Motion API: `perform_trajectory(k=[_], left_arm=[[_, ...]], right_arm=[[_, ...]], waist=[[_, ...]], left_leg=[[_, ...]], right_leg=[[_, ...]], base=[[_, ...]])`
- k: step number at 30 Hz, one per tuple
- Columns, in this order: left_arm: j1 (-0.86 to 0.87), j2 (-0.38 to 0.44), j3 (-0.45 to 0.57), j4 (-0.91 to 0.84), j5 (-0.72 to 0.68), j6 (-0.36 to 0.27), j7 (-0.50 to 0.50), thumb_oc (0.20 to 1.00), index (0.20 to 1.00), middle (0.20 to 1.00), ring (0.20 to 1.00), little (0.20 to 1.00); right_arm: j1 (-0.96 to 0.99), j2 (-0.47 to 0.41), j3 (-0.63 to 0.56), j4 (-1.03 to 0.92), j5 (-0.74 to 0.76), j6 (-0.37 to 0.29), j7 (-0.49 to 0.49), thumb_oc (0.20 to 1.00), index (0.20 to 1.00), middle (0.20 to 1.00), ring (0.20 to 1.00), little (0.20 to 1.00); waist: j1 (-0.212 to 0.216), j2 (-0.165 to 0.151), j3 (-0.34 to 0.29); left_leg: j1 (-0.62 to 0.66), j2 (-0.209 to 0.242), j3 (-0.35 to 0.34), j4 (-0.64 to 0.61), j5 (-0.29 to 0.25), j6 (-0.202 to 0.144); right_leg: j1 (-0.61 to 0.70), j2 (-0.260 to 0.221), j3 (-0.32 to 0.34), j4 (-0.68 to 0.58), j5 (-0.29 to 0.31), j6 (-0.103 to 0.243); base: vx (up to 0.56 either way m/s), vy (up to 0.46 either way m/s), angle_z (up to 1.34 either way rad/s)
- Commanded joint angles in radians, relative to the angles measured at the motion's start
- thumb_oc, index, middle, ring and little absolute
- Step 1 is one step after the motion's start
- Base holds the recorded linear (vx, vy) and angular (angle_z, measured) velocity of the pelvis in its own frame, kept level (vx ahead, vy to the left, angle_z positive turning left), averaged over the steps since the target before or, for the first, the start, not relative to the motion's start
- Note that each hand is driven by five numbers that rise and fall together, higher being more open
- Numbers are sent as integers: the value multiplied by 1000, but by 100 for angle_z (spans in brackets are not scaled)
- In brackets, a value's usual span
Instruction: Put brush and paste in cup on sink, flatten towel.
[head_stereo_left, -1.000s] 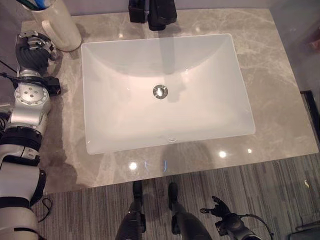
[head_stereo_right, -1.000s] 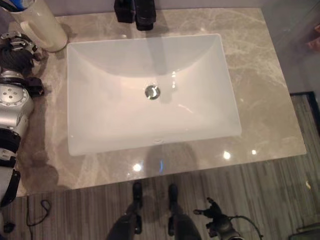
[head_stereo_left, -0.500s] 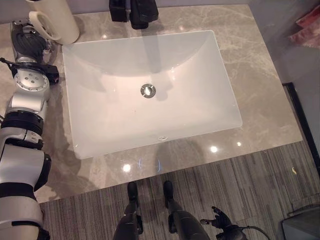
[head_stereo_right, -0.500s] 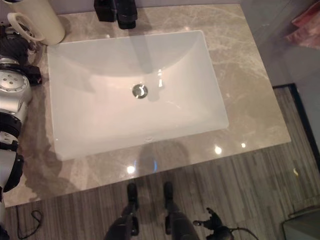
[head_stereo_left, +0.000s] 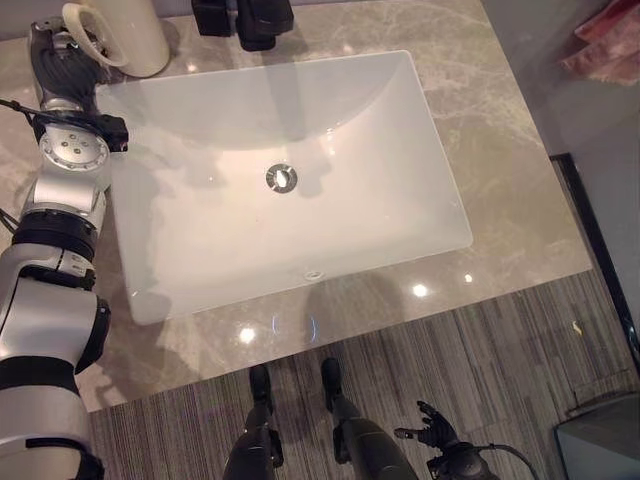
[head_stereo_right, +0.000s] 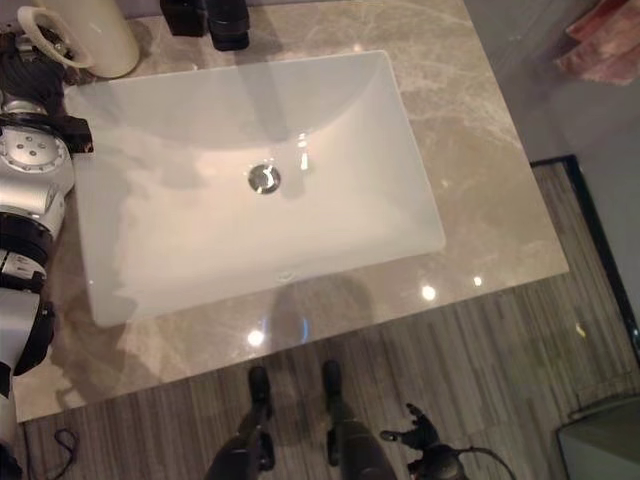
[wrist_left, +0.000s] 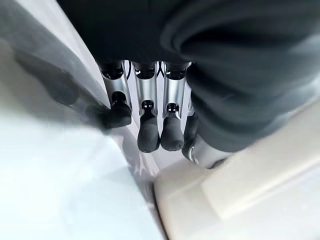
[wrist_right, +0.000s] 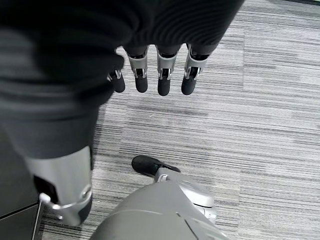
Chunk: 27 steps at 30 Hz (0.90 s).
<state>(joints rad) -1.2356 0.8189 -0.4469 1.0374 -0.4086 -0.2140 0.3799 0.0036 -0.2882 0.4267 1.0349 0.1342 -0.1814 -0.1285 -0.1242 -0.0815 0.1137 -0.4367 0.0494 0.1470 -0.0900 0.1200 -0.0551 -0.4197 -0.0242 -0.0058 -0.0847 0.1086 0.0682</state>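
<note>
We saw a cream cup with a looped handle standing on the marble worktop beside the white sink. The left robot hand held it, and the right robot hand hung relaxed above the floor.

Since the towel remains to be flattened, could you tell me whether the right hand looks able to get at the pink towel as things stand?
Probably not: the right hand hangs low over the floor, and the pink towel lies beyond the counter.
</note>
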Motion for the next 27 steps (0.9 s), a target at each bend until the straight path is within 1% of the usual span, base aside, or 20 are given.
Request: perform_trajectory(k=[1,6,8,10,11,12,14,16,19,22,23,24,26,27], left_arm=[[-10,-63,-30,92,23,28,-4,200,200,200,200,200],[-16,-86,12,122,44,46,73,200,200,200,200,200],[-14,-95,34,115,71,56,126,200,200,200,200,200],[8,-98,63,89,84,54,169,200,200,200,200,200],[9,-97,64,87,85,54,170,200,200,200,200,200],[41,-93,105,56,97,48,221,200,200,200,200,200],[64,-90,130,35,99,43,240,200,200,200,200,200],[96,-79,157,18,108,37,265,200,200,200,200,200],[161,-61,202,-5,122,30,282,200,200,200,200,200],[257,-41,264,-38,114,15,281,200,200,200,200,200],[257,-41,264,-38,114,15,281,200,200,200,200,200],[314,-35,299,-77,112,3,282,200,200,200,200,200],[356,-38,322,-118,118,-6,283,200,200,200,200,200],[442,-47,363,-200,116,-34,273,200,200,200,200,200]], right_arm=[[12,-47,10,-17,19,-7,-7,1000,1000,1000,1000,1000],[13,-39,16,-12,16,-11,-21,1000,1000,1000,1000,1000],[11,-32,22,-6,14,-12,-28,1000,1000,1000,1000,1000],[11,-29,26,-4,9,-12,-35,1000,1000,1000,1000,1000],[10,-29,26,-4,9,-12,-35,1000,1000,1000,1000,1000],[8,-24,26,7,2,-12,-42,1000,1000,1000,1000,1000],[6,-26,28,6,-3,-12,-43,1000,1000,1000,1000,1000],[8,-23,25,18,-12,-11,-46,1000,1000,1000,1000,1000],[6,-15,13,46,-22,-7,-51,1000,1000,1000,1000,1000],[20,-17,0,72,-48,1,-49,1000,1000,1000,1000,1000],[20,-17,0,72,-48,1,-49,1000,1000,1000,1000,1000],[29,-17,-14,75,-57,4,-44,1000,1000,1000,1000,1000],[33,-21,-20,78,-63,5,-44,1000,1000,1000,1000,1000],[35,-21,-34,77,-70,8,-40,1000,1000,1000,1000,1000]], waist=[[2,11,41],[5,9,38],[8,7,35],[15,5,33],[13,3,32],[22,1,25],[25,-5,19],[34,-8,10],[45,-16,-10],[60,-13,-30],[60,-13,-30],[68,-12,-39],[72,-9,-42],[83,-7,-45]], left_leg=[[80,48,-7,3,-39,-63],[84,51,-12,3,-40,-64],[89,52,-15,3,-41,-64],[96,53,-19,3,-43,-65],[92,51,-19,3,-37,-65],[107,54,-22,3,-46,-66],[114,51,-25,3,-43,-66],[132,53,-28,3,-53,-67],[153,50,-32,3,-52,-69],[202,51,-33,3,-60,-72],[202,51,-33,3,-60,-72],[223,50,-32,3,-60,-74],[234,51,-31,3,-61,-75],[248,52,-33,3,-57,-76]], right_leg=[[-18,-30,-15,-3,120,99],[-14,-28,-20,-3,115,97],[-8,-27,-24,-3,111,96],[0,-28,-28,-3,107,95],[-3,-30,-28,-3,111,94],[12,-29,-37,-3,102,95],[21,-31,-41,-3,103,93],[41,-30,-50,-3,95,93],[67,-34,-61,-3,91,90],[115,-35,-75,-3,78,86],[115,-35,-75,-3,78,86],[137,-34,-78,-3,71,83],[148,-33,-79,-3,67,82],[166,-30,-84,-3,60,77]], base=[[0,0,0],[0,0,0],[8,-16,-1],[0,0,0],[32,-35,-3],[34,-35,-2],[28,-41,-1],[36,-51,-1],[62,-57,8],[75,-31,12],[46,-11,9],[37,-16,13],[26,-23,15],[19,-29,9]])
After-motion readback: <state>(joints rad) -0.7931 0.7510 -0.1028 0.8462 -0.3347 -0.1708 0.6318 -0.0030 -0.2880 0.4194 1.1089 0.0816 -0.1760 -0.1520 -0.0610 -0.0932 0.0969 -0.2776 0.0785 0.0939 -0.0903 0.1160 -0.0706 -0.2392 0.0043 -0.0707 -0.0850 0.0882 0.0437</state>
